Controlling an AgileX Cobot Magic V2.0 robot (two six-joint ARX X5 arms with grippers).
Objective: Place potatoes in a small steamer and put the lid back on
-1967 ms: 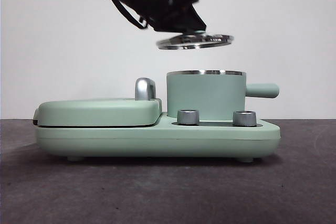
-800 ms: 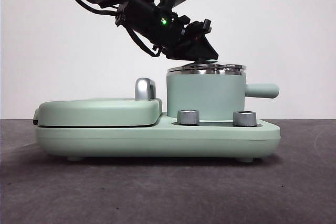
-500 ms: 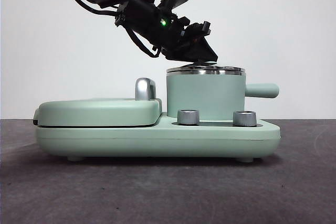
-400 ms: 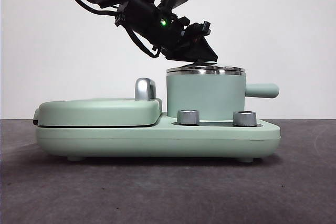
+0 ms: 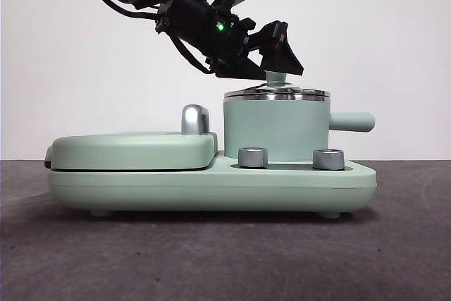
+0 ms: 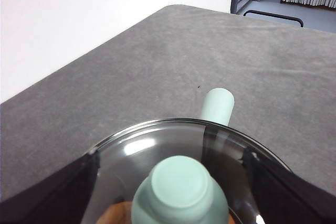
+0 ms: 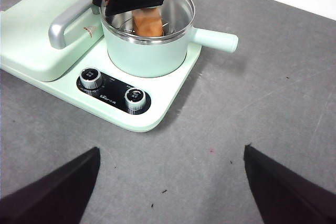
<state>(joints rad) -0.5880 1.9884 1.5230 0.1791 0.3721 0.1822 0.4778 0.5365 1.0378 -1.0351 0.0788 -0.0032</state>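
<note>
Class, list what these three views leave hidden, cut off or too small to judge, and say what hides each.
- Potato: hidden in the front view by the steamer wall; only a sliver under the lid in the left wrist view.
- Lid's near edge: cut off by the left wrist view's bottom edge.
- Print beside the knobs: too small in the right wrist view.

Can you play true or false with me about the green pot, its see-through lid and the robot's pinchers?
1. The round glass lid sits on the mint-green pot. True.
2. The left gripper squeezes the lid's green knob. False: its jaws stand apart around the knob.
3. An orange-brown potato lies inside the pot. True.
4. The right gripper holds the pot's handle. False: it is open, far from the pot.
</note>
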